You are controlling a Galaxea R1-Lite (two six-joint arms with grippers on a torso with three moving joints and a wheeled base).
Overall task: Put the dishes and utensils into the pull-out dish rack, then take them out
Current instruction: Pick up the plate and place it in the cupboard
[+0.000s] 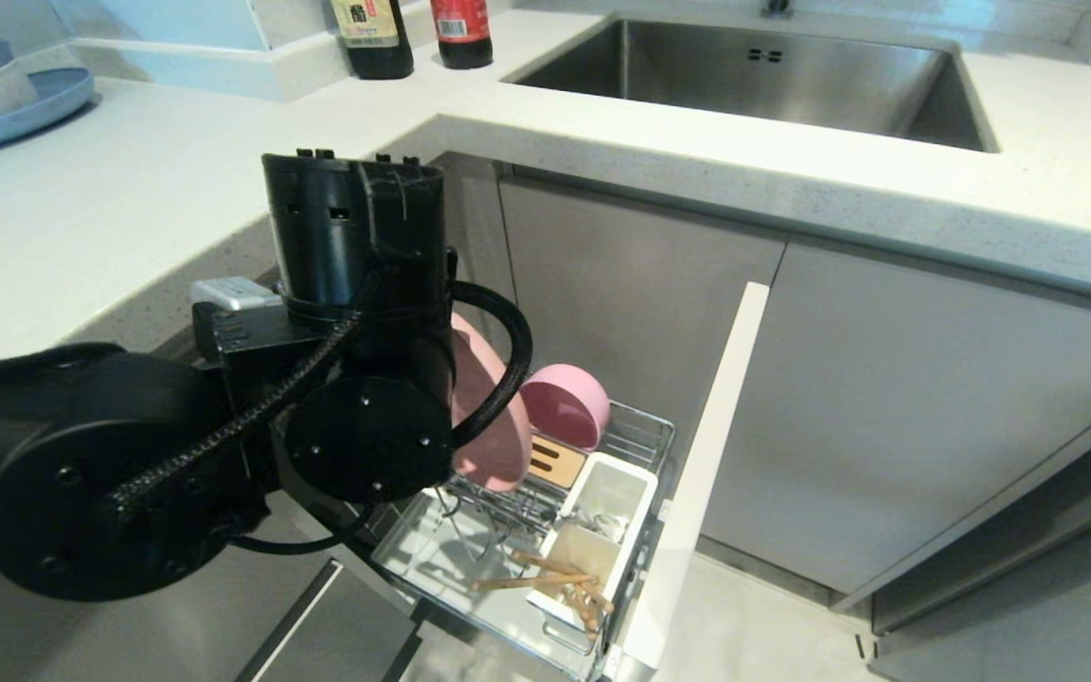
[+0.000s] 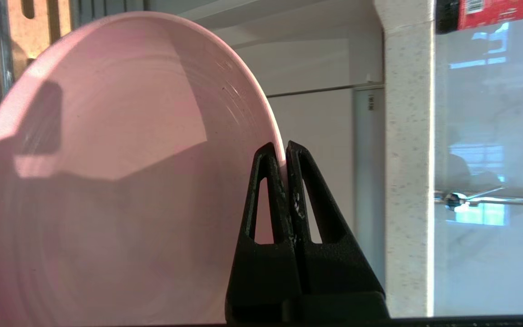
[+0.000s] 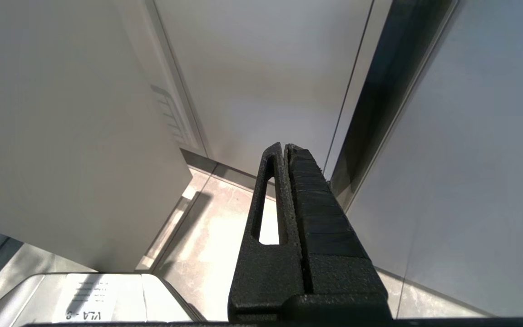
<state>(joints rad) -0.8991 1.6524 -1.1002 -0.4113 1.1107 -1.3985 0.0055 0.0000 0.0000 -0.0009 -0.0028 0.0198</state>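
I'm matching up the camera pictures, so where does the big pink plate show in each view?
Head view: the pink plate stands on edge behind the left arm, above the pull-out dish rack.
Left wrist view: the plate fills most of the picture, its rim pinched in the left gripper.
Right wrist view: not in it.
Shared landmark: the slotted wooden strip.

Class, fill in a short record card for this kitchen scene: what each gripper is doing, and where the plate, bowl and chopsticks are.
left gripper: shut on the rim of the pink plate, held on edge over the dish rack
right gripper: shut, empty, parked near the cabinet fronts
pink bowl: in the rack, tipped on its side
chopsticks: lying at the near end of the rack, by the white cup
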